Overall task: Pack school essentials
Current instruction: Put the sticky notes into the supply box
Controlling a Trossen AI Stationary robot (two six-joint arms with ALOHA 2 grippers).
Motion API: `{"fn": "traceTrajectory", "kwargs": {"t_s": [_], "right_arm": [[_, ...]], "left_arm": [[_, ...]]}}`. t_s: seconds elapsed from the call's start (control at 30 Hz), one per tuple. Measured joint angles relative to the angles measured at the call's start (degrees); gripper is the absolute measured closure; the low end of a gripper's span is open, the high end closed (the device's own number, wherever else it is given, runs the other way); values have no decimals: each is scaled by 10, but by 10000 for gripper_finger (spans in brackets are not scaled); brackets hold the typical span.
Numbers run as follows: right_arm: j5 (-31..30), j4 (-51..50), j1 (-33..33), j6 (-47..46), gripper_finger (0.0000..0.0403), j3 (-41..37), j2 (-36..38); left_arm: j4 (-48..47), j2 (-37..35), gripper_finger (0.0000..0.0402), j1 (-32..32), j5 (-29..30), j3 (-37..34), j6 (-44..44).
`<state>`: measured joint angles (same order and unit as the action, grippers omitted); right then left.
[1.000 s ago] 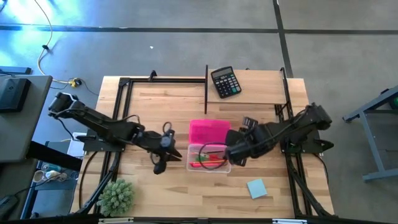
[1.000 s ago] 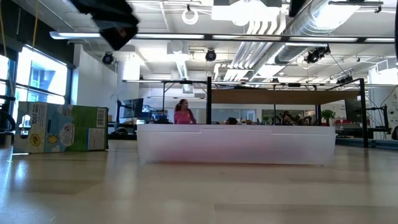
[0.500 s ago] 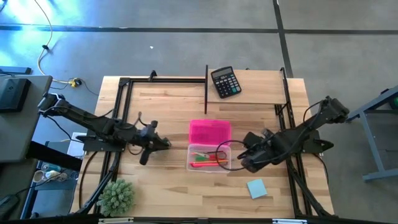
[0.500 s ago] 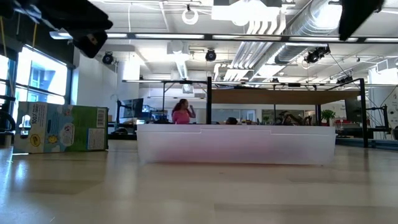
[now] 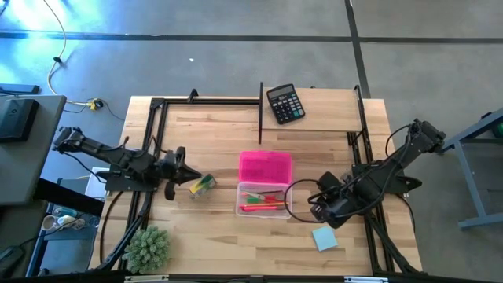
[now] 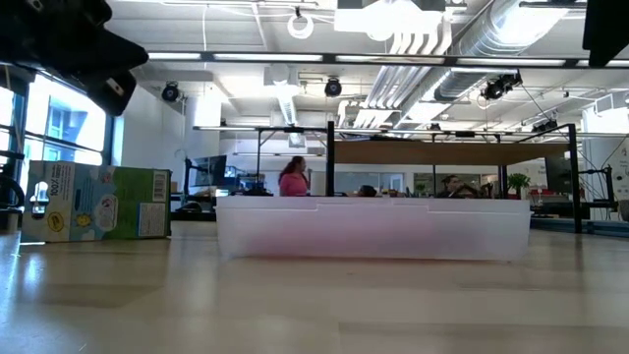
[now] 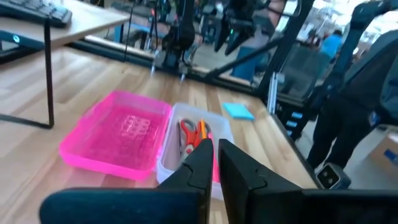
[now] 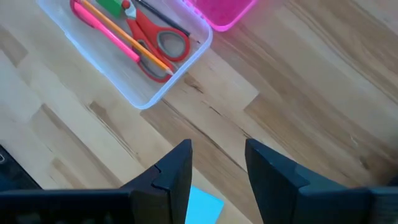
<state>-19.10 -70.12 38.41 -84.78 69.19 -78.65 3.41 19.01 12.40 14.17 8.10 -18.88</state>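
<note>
- From above I see my left gripper (image 5: 179, 163) at the left edge of the wooden table (image 5: 330, 110), just beside the yellow-green crayon box (image 5: 202, 185), which lies flat on the boards and apart from it.
- My left wrist camera shows those two dark fingers (image 7: 202, 163) pressed nearly together with nothing between them; the overhead picture is too small to tell me that.
- That wrist view also gives me the pink lid (image 7: 118, 134), translucent with a raised pattern, lying beside the clear plastic tray (image 7: 169, 163).
- My right gripper (image 5: 330, 211) hangs between the tray and the light-blue notepad (image 5: 324, 238), near the table's front right.
- The right wrist camera shows its fingers (image 8: 176, 171) standing apart and empty, the notepad's corner just under them.
- Only that view lets me sort the tray's contents: red-handled scissors (image 8: 154, 45), an orange pencil (image 8: 127, 38), a pink marker (image 8: 102, 29) and a small green piece (image 8: 112, 6), all inside the rounded clear walls.
- The low camera shows the tray as a frosted white wall and the crayon box (image 6: 96, 202) standing at the left, printed cardboard; people are in the room behind.
- The overhead shows the black calculator (image 5: 284, 103) at the far edge and the spiky green ball (image 5: 148, 248) at the front left.
</note>
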Motion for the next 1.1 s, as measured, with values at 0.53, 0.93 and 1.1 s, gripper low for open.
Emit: {"fn": "traceTrajectory", "kwargs": {"t_s": [0.53,0.93,1.1], "right_arm": [[-19,15,3,-9,265,0,-4],[13,24,29,-28,265,0,-59],[48,32,54,8,265,0,-76]], "left_arm": [[-81,-134,401,0,-8,-32,50],[-102,-143,401,0,15,-32,91],[-101,-143,401,0,16,-32,87]]}}
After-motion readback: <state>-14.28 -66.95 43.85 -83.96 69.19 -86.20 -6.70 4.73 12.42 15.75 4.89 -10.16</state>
